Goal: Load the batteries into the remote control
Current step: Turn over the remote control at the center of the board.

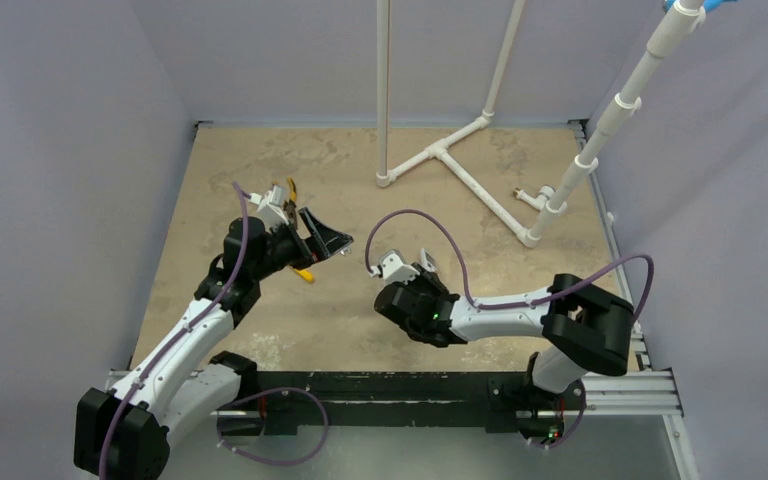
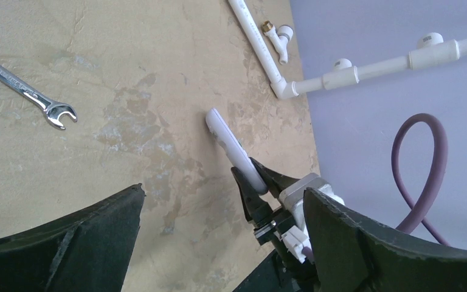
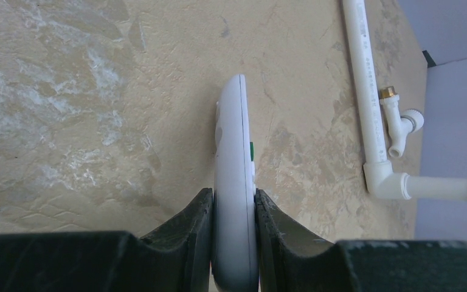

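Pipes [image 3: 363, 79] lie near our right gripper [image 3: 233, 196], which pinches the remote control [image 3: 232, 134] edgewise; a wrench [image 2: 27, 91] rests well apart; our left gripper [image 2: 224, 191] gapes empty.

Robot lab (walled test table [image 1: 295, 325])

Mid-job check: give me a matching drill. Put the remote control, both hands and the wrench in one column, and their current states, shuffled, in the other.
Things:
1 remote control
2 left hand
3 right hand
4 wrench

States:
A lying flat on the table, untouched
B wide open, holding nothing
C shut on the remote control
D gripped on edge, sticking out forward

Pairs: 1-D, 2-B, 3-C, 4-A
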Robot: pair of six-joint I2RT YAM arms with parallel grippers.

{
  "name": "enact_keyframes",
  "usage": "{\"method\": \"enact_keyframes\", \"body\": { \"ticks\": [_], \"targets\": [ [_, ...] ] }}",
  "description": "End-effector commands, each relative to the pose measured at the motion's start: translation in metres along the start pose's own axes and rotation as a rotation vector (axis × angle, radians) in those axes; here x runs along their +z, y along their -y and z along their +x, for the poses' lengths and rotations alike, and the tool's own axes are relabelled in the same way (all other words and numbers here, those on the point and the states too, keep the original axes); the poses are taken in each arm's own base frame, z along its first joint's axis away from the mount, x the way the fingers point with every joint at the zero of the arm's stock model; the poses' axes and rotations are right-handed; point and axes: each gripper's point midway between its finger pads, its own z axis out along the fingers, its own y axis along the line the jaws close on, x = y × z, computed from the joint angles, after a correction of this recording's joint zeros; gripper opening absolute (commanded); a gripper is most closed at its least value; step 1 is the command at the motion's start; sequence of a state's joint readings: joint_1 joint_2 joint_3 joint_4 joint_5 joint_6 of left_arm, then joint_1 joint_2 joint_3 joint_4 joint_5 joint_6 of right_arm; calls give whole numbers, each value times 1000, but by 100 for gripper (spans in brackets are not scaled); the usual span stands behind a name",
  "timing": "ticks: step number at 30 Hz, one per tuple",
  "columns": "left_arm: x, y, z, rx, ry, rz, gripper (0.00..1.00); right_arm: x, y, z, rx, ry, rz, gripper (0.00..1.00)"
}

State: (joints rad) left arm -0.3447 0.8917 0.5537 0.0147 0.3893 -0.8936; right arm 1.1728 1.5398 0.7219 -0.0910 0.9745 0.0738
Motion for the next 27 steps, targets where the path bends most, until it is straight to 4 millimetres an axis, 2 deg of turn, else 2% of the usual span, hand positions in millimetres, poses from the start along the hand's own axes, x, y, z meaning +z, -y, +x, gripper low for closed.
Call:
{"method": "enact_keyframes", "body": {
  "ticks": [1, 6, 11, 20, 27],
  "targets": [
    [-2, 14, -18, 46, 43, 31, 100, -5, -7, -6, 89, 53, 71, 12],
    [-2, 16, -19, 42, 40, 35, 100, -7, -25, 9, 139, 56, 82, 15],
    [-1, 16, -18, 41, 32, 36, 100, -7, -33, 25, 127, 42, 130, 16],
    [-2, 13, -17, 35, 30, 27, 100, -6, -44, 44, 125, 7, 143, 38],
    [-5, 11, -19, 33, 46, 17, 100, -10, -46, 41, 166, 16, 103, 53]
  ]
}}
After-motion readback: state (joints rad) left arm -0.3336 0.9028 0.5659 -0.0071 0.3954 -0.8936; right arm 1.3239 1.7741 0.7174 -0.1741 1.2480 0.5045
